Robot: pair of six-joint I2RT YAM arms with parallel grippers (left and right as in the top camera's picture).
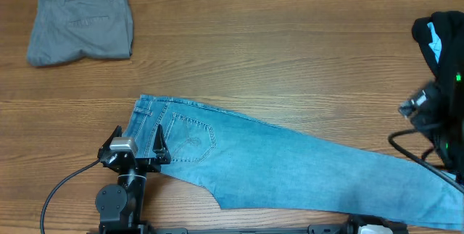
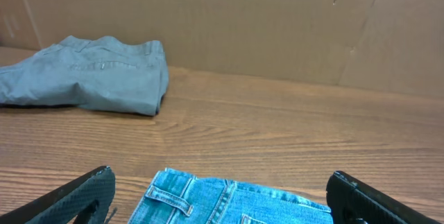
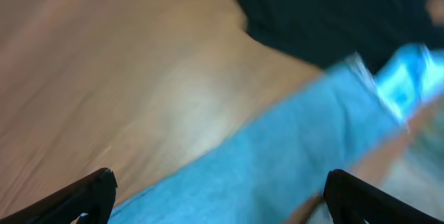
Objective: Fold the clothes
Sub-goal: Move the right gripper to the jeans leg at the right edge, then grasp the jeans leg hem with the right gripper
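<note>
Overhead and wrist views. The light blue jeans (image 1: 290,165) lie flat on the wooden tabletop (image 1: 290,60), waistband at the left and legs running to the lower right edge, with one stitched back pocket facing up. The left gripper (image 1: 135,138) sits at the waistband, its jaws wide apart. The right gripper (image 3: 222,200), seen in a blurred wrist view, hangs over the denim near the black garment (image 1: 442,38), its jaws also wide apart. Folded grey trousers (image 1: 81,25) lie at the far left corner, well apart from the jeans.
</note>
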